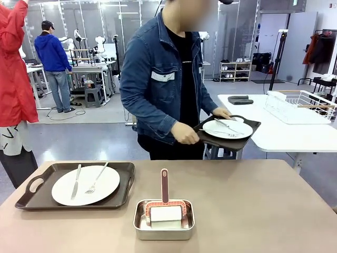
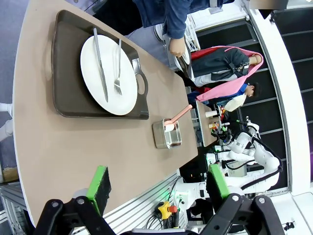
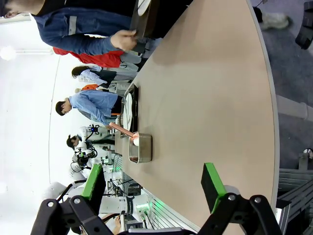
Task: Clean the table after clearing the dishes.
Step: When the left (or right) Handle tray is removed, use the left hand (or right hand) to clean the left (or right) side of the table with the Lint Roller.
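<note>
Clearing step: person's hand (image 1: 185,133) holds one tray (image 1: 248,126) far right; left gripper (image 2: 157,180), right gripper (image 3: 152,177) wide, empty; next, near-left tray (image 1: 36,198) must go.

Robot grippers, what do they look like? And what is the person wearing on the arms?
The left gripper and the right gripper each have two black jointed fingers with bright green pads at the tips. The person's arms are covered by long sleeves of a blue denim jacket, worn over a black top.
</note>
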Motion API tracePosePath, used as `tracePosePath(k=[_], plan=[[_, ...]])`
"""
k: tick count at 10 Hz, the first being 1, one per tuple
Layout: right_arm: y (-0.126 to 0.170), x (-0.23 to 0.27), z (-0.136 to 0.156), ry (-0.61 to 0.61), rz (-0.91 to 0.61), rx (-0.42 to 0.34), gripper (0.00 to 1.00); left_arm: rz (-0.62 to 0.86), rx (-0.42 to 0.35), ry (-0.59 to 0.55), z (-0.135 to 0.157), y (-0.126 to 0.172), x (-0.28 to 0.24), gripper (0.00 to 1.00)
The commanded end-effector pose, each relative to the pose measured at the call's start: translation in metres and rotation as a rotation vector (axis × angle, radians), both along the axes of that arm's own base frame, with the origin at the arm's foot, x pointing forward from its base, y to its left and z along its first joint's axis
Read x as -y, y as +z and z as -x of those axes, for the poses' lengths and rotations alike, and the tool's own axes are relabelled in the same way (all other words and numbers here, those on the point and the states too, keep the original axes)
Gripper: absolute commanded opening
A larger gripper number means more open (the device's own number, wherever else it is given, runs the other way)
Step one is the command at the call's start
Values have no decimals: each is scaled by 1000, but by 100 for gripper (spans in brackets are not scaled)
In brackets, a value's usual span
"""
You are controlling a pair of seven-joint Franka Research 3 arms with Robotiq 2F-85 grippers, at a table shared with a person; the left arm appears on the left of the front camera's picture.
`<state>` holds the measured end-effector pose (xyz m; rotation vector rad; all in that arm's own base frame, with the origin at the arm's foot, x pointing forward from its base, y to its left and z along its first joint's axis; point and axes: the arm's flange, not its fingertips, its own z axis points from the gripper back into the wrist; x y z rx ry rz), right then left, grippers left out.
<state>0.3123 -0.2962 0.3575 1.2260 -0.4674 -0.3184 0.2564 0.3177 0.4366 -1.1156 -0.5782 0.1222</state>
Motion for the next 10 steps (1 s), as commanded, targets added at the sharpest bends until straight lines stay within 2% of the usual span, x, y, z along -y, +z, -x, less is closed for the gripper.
tracePosePath(k=[1,3,4,6,8,10], plan=[[2,0,-1,-3,-1,8,100,5,11,2,2,1,-1,100],[0,0,0,0,0,0,100,5,11,2,2,1,-1,100],[20,-10,-4,49,80,59,100,5,11,2,2,1,-1,100],[73,-50,-30,191,281,168,100,5,11,2,2,1,-1,100],[126,-130,-79,366,528,256,100,5,11,2,2,1,-1,100],[151,-242,-101,599,720,387,100,5,11,2,2,1,-1,100]])
